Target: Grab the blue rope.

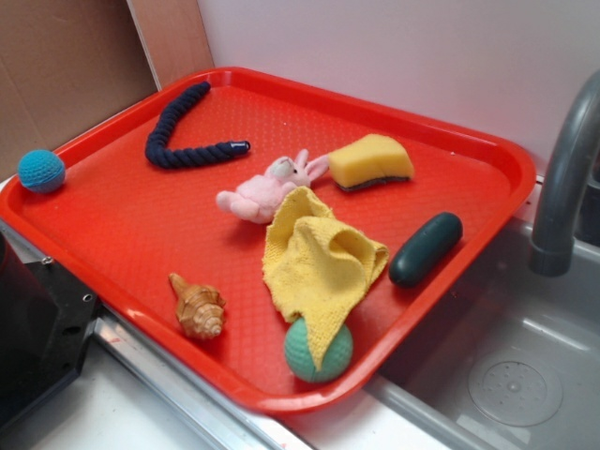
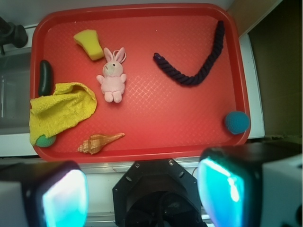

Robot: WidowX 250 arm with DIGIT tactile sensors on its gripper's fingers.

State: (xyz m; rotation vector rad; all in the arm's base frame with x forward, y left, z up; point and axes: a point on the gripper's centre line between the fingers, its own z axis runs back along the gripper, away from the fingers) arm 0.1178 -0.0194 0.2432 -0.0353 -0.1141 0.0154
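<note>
On the red tray (image 1: 112, 234) in the exterior view, the blue rope (image 1: 178, 131) curls in the far-left part, its bound tip pointing toward the pink bunny (image 1: 267, 190), which lies just nearer the tray's centre. Beyond the bunny sits a yellow sponge (image 1: 370, 161); a crumpled yellow cloth (image 1: 319, 262) spreads right beside the bunny and drapes over a green ball (image 1: 319, 354) at the tray's near edge. A dark green capsule (image 1: 427, 248) rests near the tray's right rim, a seashell (image 1: 199, 307) toward the near-left edge, and a light blue crocheted ball (image 1: 41, 171) perches on the left rim. No gripper shows here.

Over to the wrist view: the rope (image 2: 196, 59) curves through the tray's (image 2: 151, 132) upper right, well apart from the bunny (image 2: 112, 78) and untouched. The gripper (image 2: 142, 191) hangs outside the tray's near edge, fingers (image 2: 64, 194) spread wide with nothing between them.
</note>
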